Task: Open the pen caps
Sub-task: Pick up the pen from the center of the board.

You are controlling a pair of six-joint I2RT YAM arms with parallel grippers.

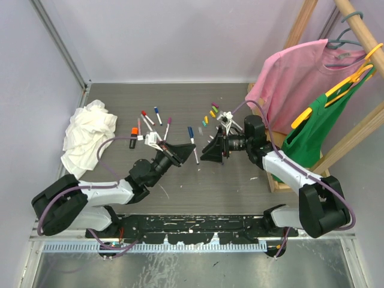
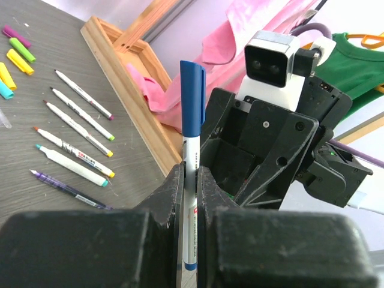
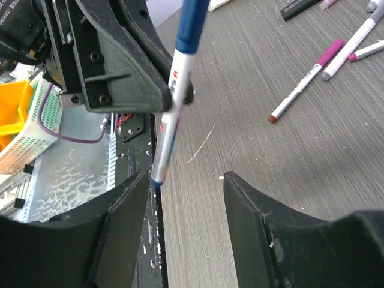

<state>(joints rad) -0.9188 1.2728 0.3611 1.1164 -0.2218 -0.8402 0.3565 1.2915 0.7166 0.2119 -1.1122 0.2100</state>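
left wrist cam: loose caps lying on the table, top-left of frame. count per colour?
purple cap: 1
green cap: 1
yellow caps: 2
light blue cap: 1
clear cap: 1
Total: 6

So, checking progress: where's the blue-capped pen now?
Top view, mid-table: the blue-capped pen is clamped in the left gripper's jaws, facing the right gripper.

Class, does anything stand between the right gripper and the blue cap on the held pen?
Nothing visible does. The blue cap stands bare above the left gripper, which clamps the barrel below it; the right gripper gapes open nearby.
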